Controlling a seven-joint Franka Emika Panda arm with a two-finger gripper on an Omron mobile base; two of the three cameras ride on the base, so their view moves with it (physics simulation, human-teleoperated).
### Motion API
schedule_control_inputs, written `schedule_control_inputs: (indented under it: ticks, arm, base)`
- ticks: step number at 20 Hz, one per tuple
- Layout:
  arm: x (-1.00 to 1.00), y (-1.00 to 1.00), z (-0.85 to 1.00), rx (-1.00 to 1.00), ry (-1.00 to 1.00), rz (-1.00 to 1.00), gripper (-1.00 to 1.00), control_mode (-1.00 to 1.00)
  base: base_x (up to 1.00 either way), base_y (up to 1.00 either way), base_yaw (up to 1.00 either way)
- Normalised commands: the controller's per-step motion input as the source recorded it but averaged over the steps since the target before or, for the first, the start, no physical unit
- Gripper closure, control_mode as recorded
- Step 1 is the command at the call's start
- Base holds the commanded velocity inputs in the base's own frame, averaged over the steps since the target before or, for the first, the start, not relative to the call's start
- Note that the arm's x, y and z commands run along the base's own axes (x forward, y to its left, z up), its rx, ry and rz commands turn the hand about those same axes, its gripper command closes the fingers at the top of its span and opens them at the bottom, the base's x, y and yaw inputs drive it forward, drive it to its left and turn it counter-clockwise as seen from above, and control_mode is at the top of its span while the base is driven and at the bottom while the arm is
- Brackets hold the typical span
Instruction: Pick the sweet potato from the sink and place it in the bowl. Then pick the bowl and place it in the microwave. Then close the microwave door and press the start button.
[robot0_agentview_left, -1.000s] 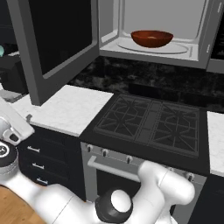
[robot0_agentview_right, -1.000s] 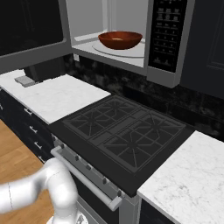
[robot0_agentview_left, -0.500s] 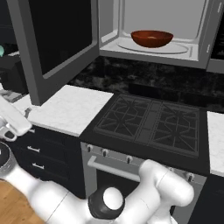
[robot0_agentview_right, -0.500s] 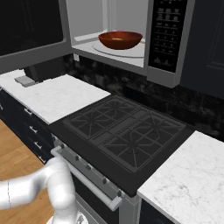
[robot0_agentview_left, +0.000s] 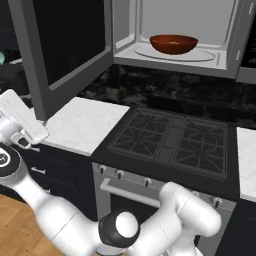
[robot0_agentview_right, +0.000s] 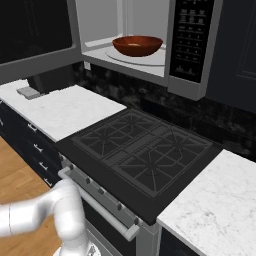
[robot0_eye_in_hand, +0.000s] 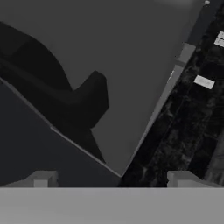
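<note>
With the bowl (robot0_agentview_left: 173, 44) seated on the microwave (robot0_agentview_left: 175, 30) turntable, the hand (robot0_eye_in_hand: 113, 178) (fingers spread, empty) faces the swung-out microwave door (robot0_agentview_left: 65, 45), apparently to push it shut.

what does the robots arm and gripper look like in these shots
The glossy white rounded arm is built of thick tube-like segments, with a dark grey ball joint capped by a white disc. Its hand is a flat white block. The two small light grey square finger tips show in the hand view.

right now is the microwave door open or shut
Open. The microwave door is swung out to the left, leaving the cavity exposed, with the bowl sitting on the turntable inside the microwave.
</note>
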Motion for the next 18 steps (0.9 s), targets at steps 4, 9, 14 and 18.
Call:
schedule_control_inputs:
  ticks: [4, 9, 14, 18]
  arm:
    - [0.00, -0.69, 0.01, 0.08, -0.26, 0.00, -1.00, -1.00]
    - [-0.02, -0.88, 0.00, 0.11, -0.30, 0.00, -1.00, -1.00]
    - [0.00, -0.99, 0.00, 0.15, -0.29, 0.00, -1.00, -1.00]
    - [-0.01, -0.99, 0.00, 0.16, -0.26, 0.00, -1.00, -1.00]
  base:
    - [0.00, 0.00, 0.00]
    - [0.00, 0.00, 0.00]
    - [0.00, 0.00, 0.00]
    - [0.00, 0.00, 0.00]
